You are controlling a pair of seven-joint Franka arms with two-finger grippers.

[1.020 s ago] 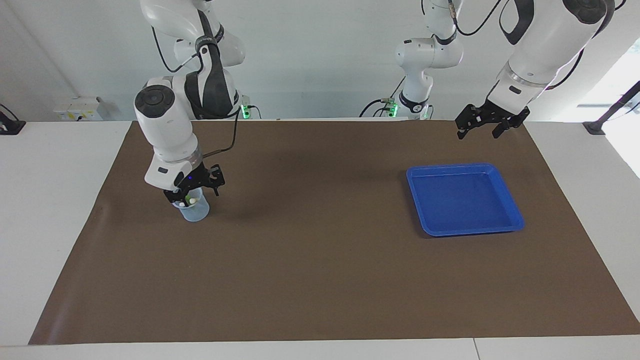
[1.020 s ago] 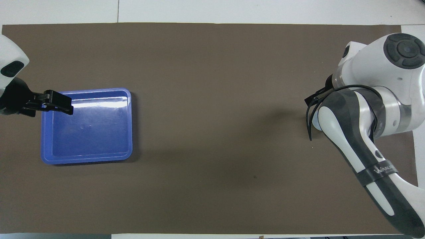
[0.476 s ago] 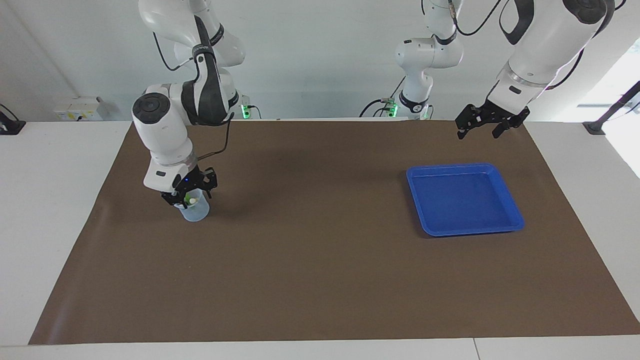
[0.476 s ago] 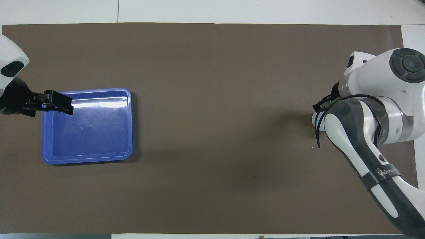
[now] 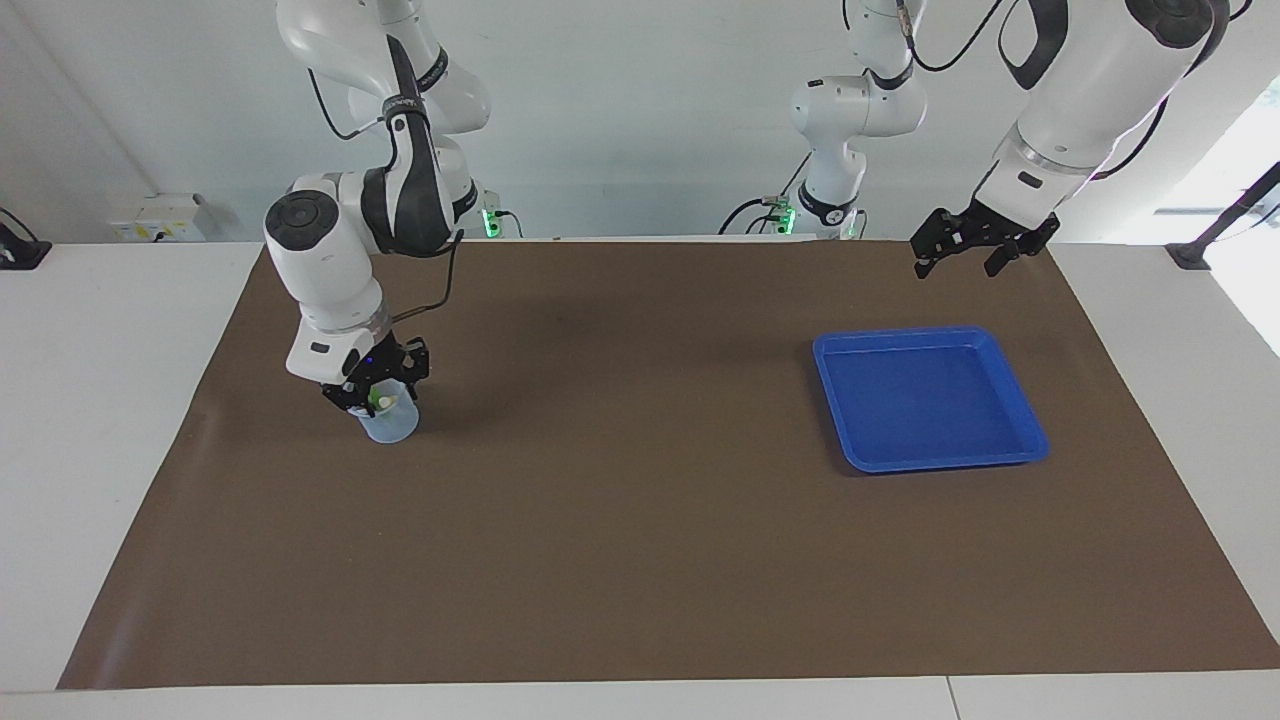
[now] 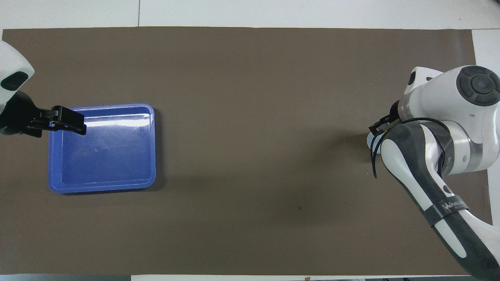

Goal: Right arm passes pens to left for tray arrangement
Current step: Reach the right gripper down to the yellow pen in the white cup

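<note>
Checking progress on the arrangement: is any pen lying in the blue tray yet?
No, the blue tray shows only its bare floor in the facing view.

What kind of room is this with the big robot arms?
Probably a robot lab. Two white arms reach over a table covered by a brown mat. The only things on it are a blue tray and a small cup, with cables along the bare wall.

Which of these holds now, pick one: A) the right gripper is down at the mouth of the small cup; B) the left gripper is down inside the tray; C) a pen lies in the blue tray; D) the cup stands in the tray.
A: in the facing view the right gripper sits at the mouth of the cup, while the tray holds nothing and the left gripper waits raised over the mat.
</note>
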